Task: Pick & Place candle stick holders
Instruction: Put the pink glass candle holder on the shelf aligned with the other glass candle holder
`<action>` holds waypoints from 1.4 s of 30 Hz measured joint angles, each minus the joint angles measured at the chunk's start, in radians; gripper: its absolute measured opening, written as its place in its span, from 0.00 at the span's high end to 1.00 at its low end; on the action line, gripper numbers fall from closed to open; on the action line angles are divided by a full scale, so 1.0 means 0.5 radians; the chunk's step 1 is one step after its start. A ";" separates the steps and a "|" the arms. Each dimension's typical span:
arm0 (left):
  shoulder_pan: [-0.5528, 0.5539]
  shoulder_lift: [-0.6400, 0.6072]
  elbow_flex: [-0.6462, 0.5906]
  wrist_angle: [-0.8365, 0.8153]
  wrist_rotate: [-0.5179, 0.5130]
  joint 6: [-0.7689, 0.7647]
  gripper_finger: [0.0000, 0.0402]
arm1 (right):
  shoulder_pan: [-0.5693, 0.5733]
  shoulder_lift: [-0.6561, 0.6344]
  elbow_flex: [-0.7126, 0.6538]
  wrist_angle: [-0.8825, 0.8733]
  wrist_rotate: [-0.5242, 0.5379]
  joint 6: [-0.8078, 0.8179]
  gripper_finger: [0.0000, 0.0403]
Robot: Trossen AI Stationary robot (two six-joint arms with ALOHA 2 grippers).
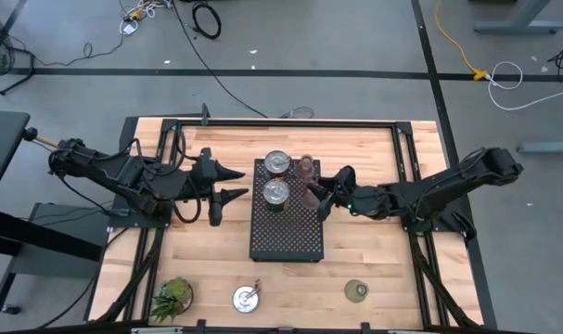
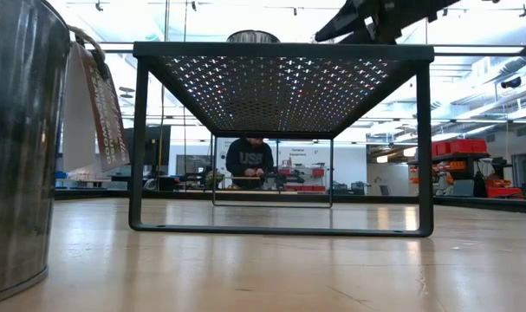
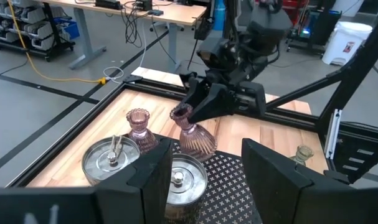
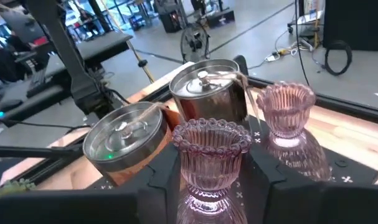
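Since the right claw [image 4: 210, 180] is clenched on a pink glass holder [image 4: 212, 149] above the black perforated tray [image 1: 286, 237], I judge the step in hand to be setting it down: lower it level until its ribbed foot sits flat on the mesh, clear of its neighbours, then let go.

Nearest the front edge of the worktop [image 1: 374, 158], a spiky green plant [image 1: 173, 295] stands at 7 o'clock from the tray, a round silvery metal holder [image 1: 247, 298] at 6 o'clock, an olive-green glass holder [image 1: 357, 291] at 5 o'clock.

On the tray, two shiny metal holders [image 1: 276, 192] sit one behind the other; the held fluted, translucent holder hangs at 3 o'clock from the nearer. A second pink holder [image 1: 306, 166] stands at the far right corner.

Left claw [image 1: 227, 183] waits at 9 o'clock, released, grasping nothing.
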 joint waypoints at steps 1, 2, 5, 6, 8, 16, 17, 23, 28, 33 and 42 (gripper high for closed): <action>0.000 0.000 0.000 0.001 -0.005 0.000 0.51 | -0.007 0.000 -0.028 0.020 -0.009 0.010 0.73; 0.000 0.000 0.000 0.007 -0.011 0.000 0.51 | -0.013 0.000 -0.054 0.033 -0.017 0.028 0.73; 0.000 0.000 0.000 0.040 -0.014 0.002 0.51 | -0.020 0.000 -0.129 0.141 -0.013 0.044 0.73; 0.000 0.000 0.000 0.043 -0.015 0.002 0.51 | -0.020 0.000 -0.142 0.172 -0.010 0.034 0.73; 0.000 0.001 0.000 0.049 -0.015 0.002 0.51 | -0.029 0.000 -0.154 0.218 -0.016 0.025 0.72; 0.002 0.001 0.000 0.072 -0.016 0.004 0.51 | -0.076 0.049 -0.154 0.337 -0.010 -0.089 0.72; 0.002 0.001 0.000 0.073 -0.016 0.004 0.51 | -0.083 0.071 -0.154 0.362 -0.015 -0.091 0.72; 0.001 0.001 -0.001 0.074 -0.015 0.006 0.51 | -0.102 0.183 -0.155 0.572 -0.067 -0.168 0.68; 0.001 0.001 -0.001 0.074 -0.015 0.006 0.51 | -0.100 0.184 -0.155 0.578 -0.139 -0.233 0.59; 0.001 0.001 -0.001 0.074 -0.015 0.005 0.51 | -0.103 0.185 -0.155 0.564 -0.160 -0.236 0.53; 0.001 0.001 -0.001 0.074 -0.015 0.005 0.51 | -0.102 0.185 -0.155 0.562 -0.173 -0.232 0.52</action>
